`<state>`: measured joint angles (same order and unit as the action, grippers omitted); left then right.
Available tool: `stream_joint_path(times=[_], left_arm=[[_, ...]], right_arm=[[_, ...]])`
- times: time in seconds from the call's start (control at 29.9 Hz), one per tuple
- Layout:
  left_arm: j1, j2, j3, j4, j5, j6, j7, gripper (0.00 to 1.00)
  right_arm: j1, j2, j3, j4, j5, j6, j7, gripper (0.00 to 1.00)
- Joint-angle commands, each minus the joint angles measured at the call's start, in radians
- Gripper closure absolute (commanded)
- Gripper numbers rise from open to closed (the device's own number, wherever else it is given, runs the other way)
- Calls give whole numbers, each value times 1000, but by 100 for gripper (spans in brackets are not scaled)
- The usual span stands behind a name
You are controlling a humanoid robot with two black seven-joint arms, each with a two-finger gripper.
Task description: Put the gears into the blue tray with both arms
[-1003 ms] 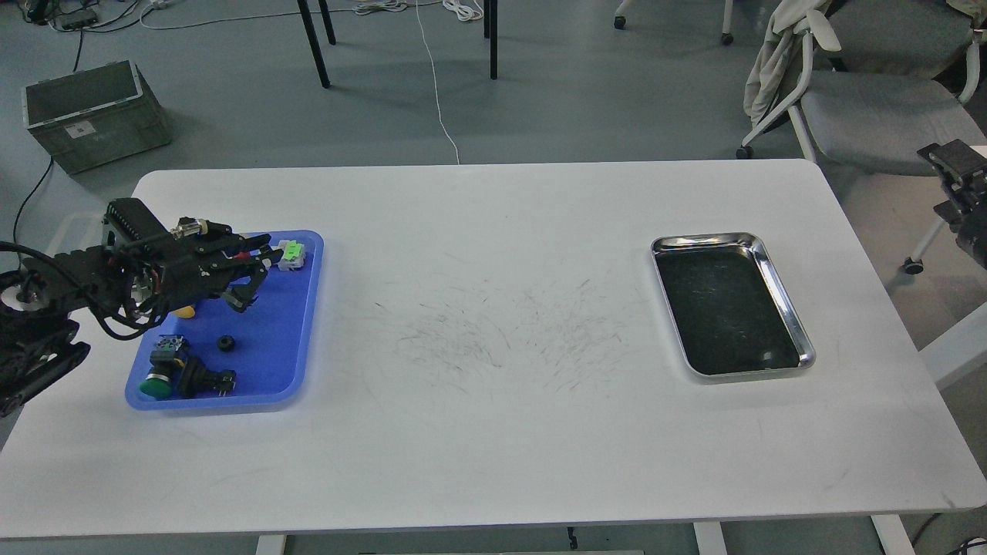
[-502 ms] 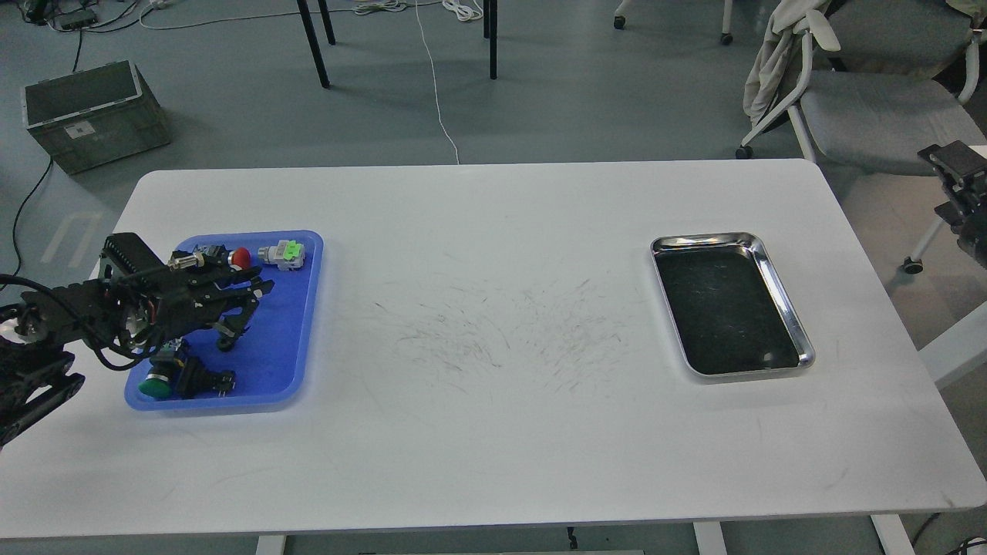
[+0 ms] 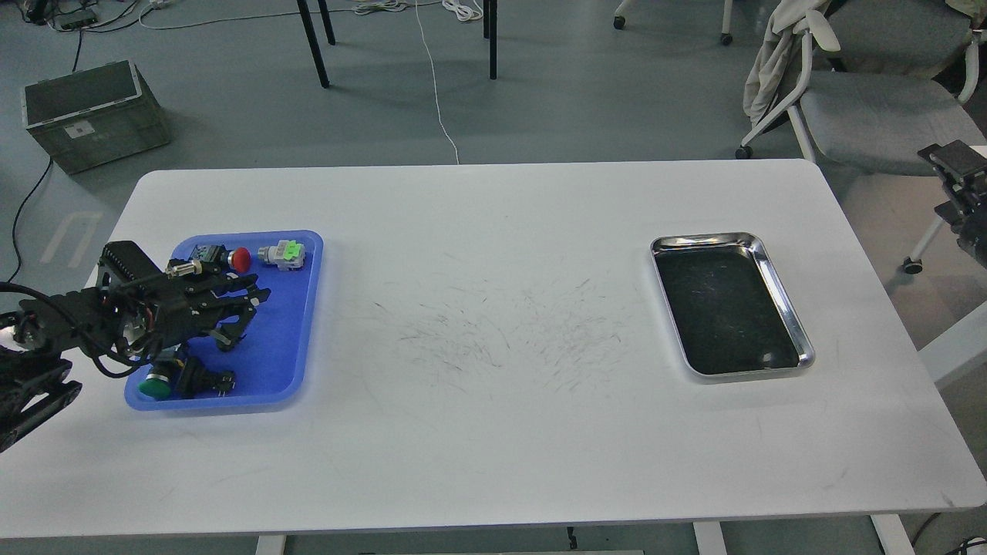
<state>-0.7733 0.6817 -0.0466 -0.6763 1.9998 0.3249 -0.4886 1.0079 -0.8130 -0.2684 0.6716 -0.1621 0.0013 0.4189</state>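
Observation:
The blue tray [image 3: 297, 308] lies at the table's left. My left gripper [image 3: 245, 314] hangs low over the tray's middle, its black fingers spread open with nothing between them. One small black gear [image 3: 224, 341] rests on the tray floor right at the lower fingertip, partly covered by it. No other gear shows. My right arm [image 3: 956, 193] appears only as a black part at the right edge, off the table, and its fingers cannot be told apart.
In the tray lie a red-capped button [image 3: 239, 259], a grey and green switch [image 3: 284, 253] and a green-capped button [image 3: 156, 388] beside a black switch body [image 3: 202, 379]. A steel tray [image 3: 785, 304] sits at the right. An office chair [image 3: 871, 108] stands behind the table.
My left gripper has dropped from the tray's far part toward the near side, down over the gear. The red button it covered now shows. The gear has stayed in place.

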Motion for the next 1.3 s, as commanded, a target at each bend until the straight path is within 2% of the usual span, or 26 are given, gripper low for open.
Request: stream_joint_path(times=[0.0, 0.3, 0.43, 0.53, 0.77, 0.9, 1.04, 1.14, 1.27], left_arm=[[0, -2, -1, 9, -3, 0, 0, 60], [-3, -1, -1, 17, -29, -1, 0, 55], [-6, 1, -1, 14, -79, -1, 0, 49], [-17, 7, -15, 1, -189, -10, 0, 44], [-37, 35, -13, 1, -469, -21, 0, 40], [-89, 53, -16, -2, -642, -84, 0, 35], [-175, 64, -15, -2, -913, -208, 0, 31], [-207, 73, -27, -2, -1030, -242, 0, 30], [-274, 90, -42, -2, -1173, -341, 0, 28]], right_arm=[[0, 0, 0, -1, -4, 0, 0, 4], [1, 0, 0, -1, -4, 0, 0, 4], [0, 0, 1, 0, -4, 0, 0, 4], [0, -2, 1, 0, -4, 0, 1, 4], [6, -11, 1, 3, -5, 6, 1, 4], [11, -12, 1, 3, -5, 8, 1, 4], [14, -31, 1, 17, -5, 9, 1, 4], [15, -52, 1, 43, -5, 9, 1, 4], [17, -84, 21, 62, -4, 9, 6, 4]])
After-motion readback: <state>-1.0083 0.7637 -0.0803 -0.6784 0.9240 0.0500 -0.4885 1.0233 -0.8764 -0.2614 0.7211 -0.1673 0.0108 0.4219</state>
